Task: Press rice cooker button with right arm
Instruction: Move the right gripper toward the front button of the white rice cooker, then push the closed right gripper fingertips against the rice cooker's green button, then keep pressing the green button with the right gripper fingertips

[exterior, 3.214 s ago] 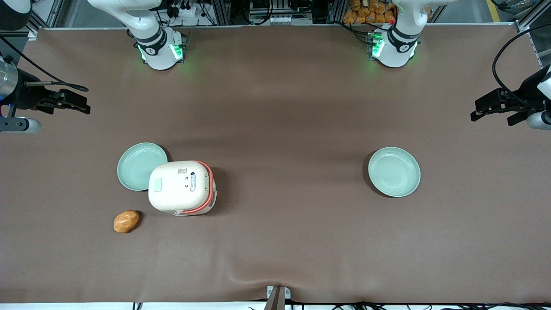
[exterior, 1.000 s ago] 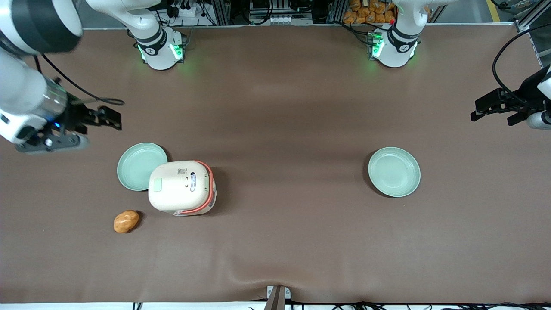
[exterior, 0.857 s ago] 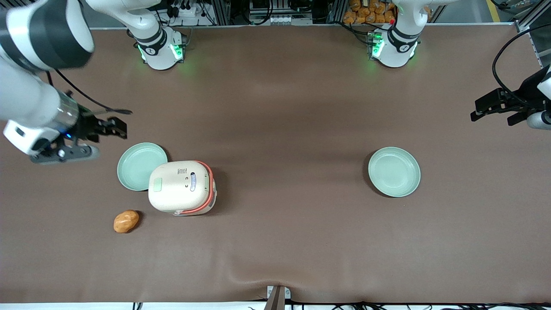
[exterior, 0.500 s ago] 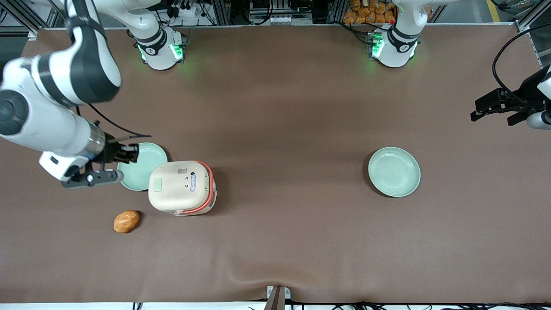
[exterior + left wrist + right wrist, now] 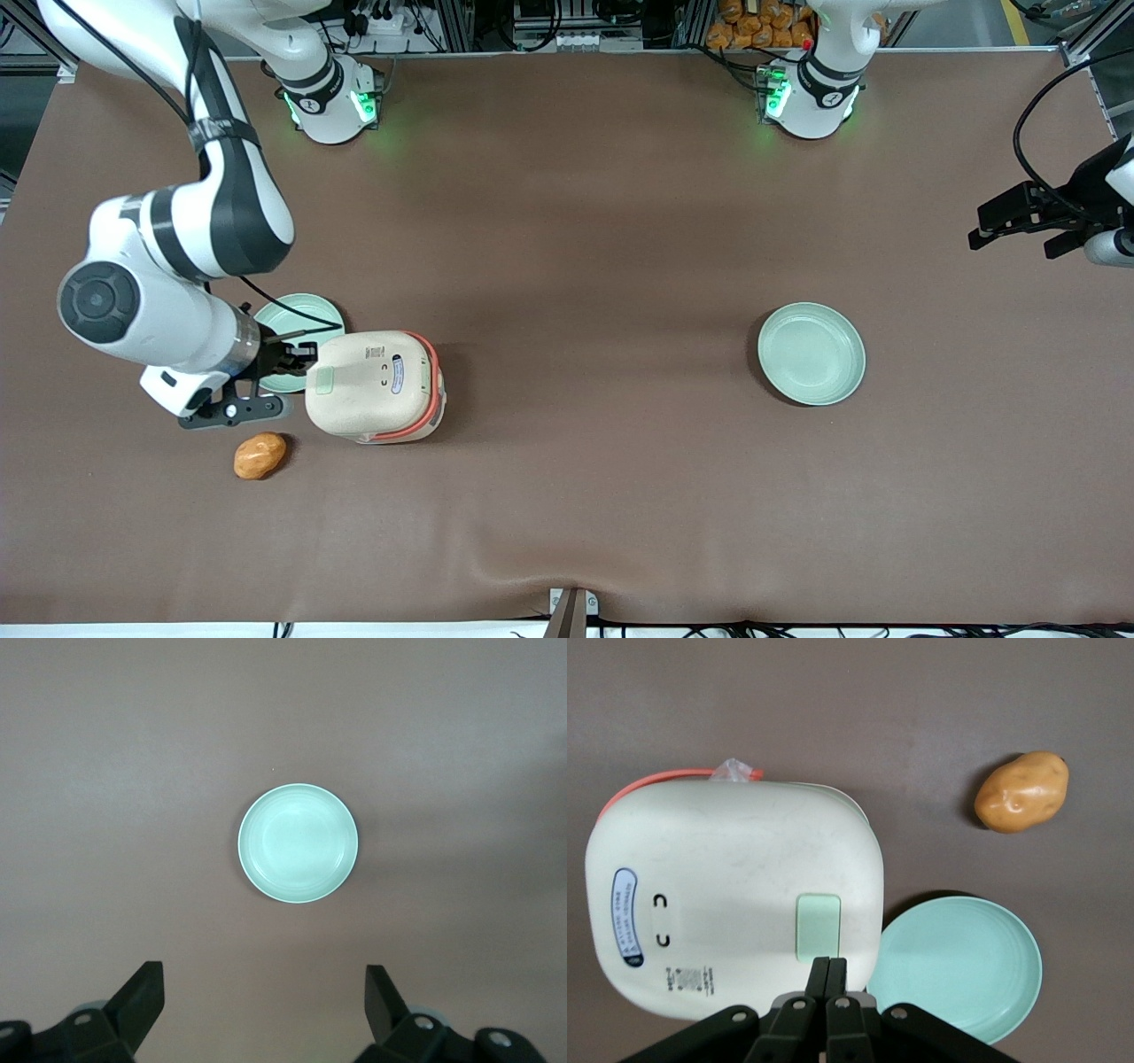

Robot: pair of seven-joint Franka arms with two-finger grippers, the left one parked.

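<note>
The rice cooker (image 5: 376,385) stands on the brown table, with a cream lid, a coral-red band and a white oval label (image 5: 397,373). It also shows in the right wrist view (image 5: 726,895). The mint-green button (image 5: 322,381) sits on the lid at the edge toward the working arm; it shows in the wrist view too (image 5: 818,927). The right arm (image 5: 177,257) reaches down beside the cooker. Its gripper (image 5: 299,356) (image 5: 827,963) is shut and empty, its fingertips just above the lid's edge, right beside the button.
A pale green plate (image 5: 297,341) (image 5: 957,966) lies beside the cooker, partly under the gripper. A potato (image 5: 260,455) (image 5: 1022,791) lies nearer the front camera than the gripper. Another pale green plate (image 5: 811,353) (image 5: 299,843) lies toward the parked arm's end.
The right arm has swung in from the table's end toward the cooker, and its gripper has come from over the plate to the lid's edge by the button. The cooker has not moved.
</note>
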